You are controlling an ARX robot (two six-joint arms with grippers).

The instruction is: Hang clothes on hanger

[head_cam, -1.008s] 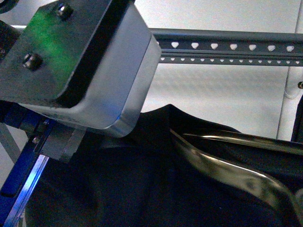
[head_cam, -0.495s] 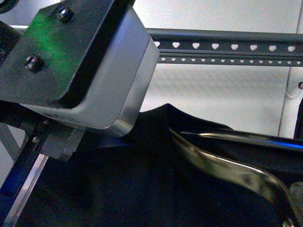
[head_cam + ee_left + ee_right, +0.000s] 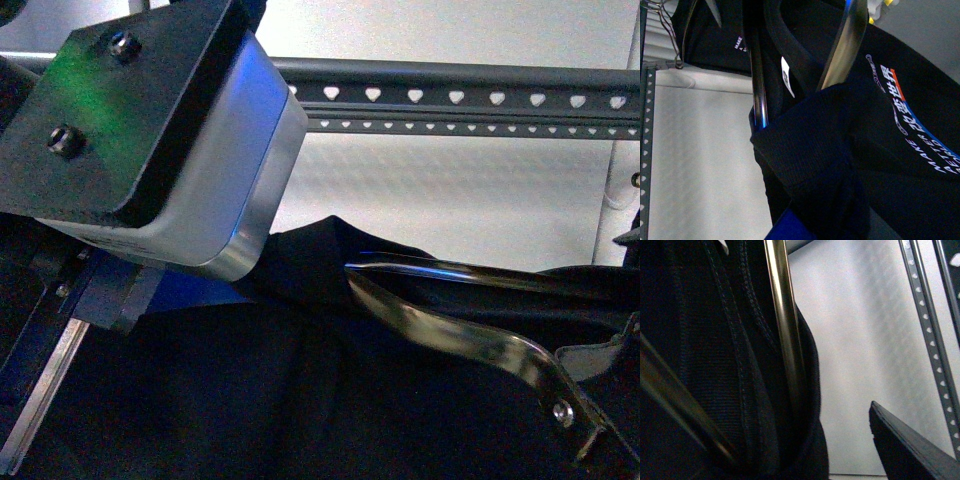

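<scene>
Two brass-coloured bars in T-shirt collar, rack behind

A pale wall with a faint ribbed texture fills the far background. At the far right stands a white upright post, with a thin white cord looping beside it. Nearer, right of centre, two shiny brass-coloured bars meet at a tip, one broad and curved, one thin and straight. The left wrist view shows a thin wire hook and small yellow bits.
</scene>
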